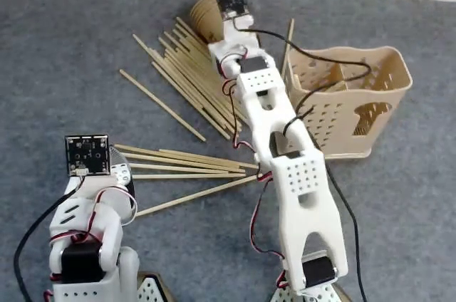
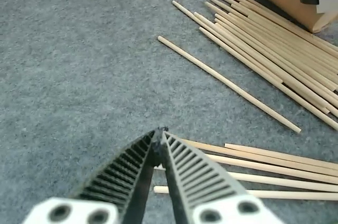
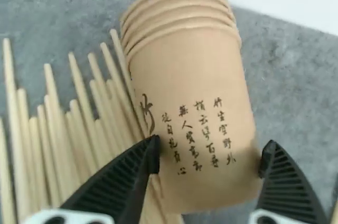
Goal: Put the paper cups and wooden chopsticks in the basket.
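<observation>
So, paper cups (image 3: 185, 92): tan nested stack with dark brush lettering, lying on its side at the far side of the grey counter (image 1: 71, 45).
Right pincer (image 3: 210, 152): gaping wide, straddling the stack's base end, not clearly squeezing.
Chopsticks (image 1: 192, 81): pale sticks fanning out just beside the cups, with more lying near the left pincer (image 2: 160, 131).
Left pincer: pinching shut on nothing.
Basket (image 1: 349, 95): perforated beige, sitting upright beside the right arm.

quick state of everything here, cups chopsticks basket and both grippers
paper cups, nested stack, lying on its side on the table
chopsticks, loose on the table in two spreads
basket, upright
left gripper, shut, holding nothing
right gripper, open, jaws either side of the paper cups
</observation>
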